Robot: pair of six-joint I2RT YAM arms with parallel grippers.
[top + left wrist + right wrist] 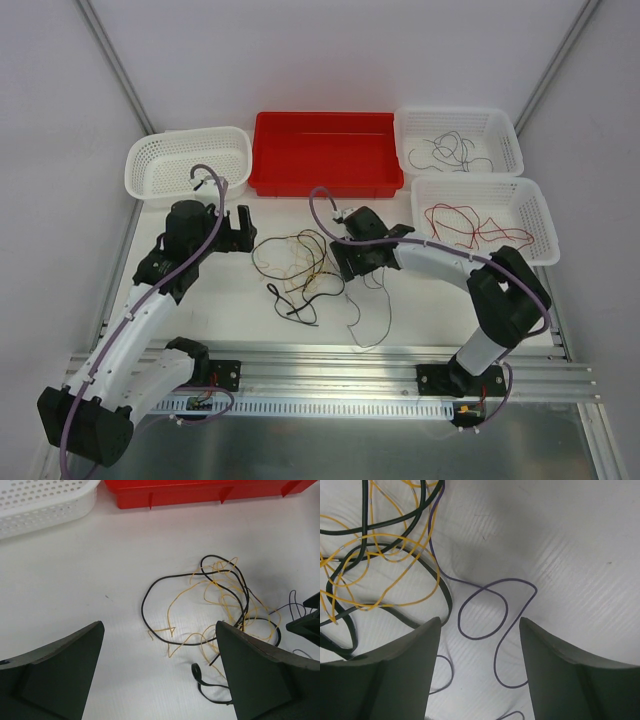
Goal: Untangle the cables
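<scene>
- Dark wedge-shaped fingers (60,675) of the left hand (159,628) fill both bottom corners of its wrist view. They're spread wide with nothing pinched, and they cut off the lower end of the tangle.
- Same deal with the right hand (480,622): it's spread apart, hovering low over a thin purple wire (482,611). That wire curls in loops on the white smooth tabletop (570,540) under the gap, and it's touching neither finger as far as I can tell.
- The cables (300,265) sit bunched mid-tabletop between the two hands.
- One is a glossy black wire (150,587) in a big open loop, with a kinked yellow-tan wire (220,587) weaving through it over and over. Honestly can't follow which one goes over which.
- From above, one strand trails toward the grooved aluminium rail (330,365), but it's too thin to read the colour.
- Back row, left to middle: a perforated white plastic basket (180,190), then a shiny red plastic tray (325,185).
- On the right, the far white lattice basket (505,125) holds dark curly wires (450,150). The near white lattice basket (540,215) holds red curly wires (470,225).
- A lilac hose (320,205) arches over the right wrist and hides part of the red tray's front wall.
</scene>
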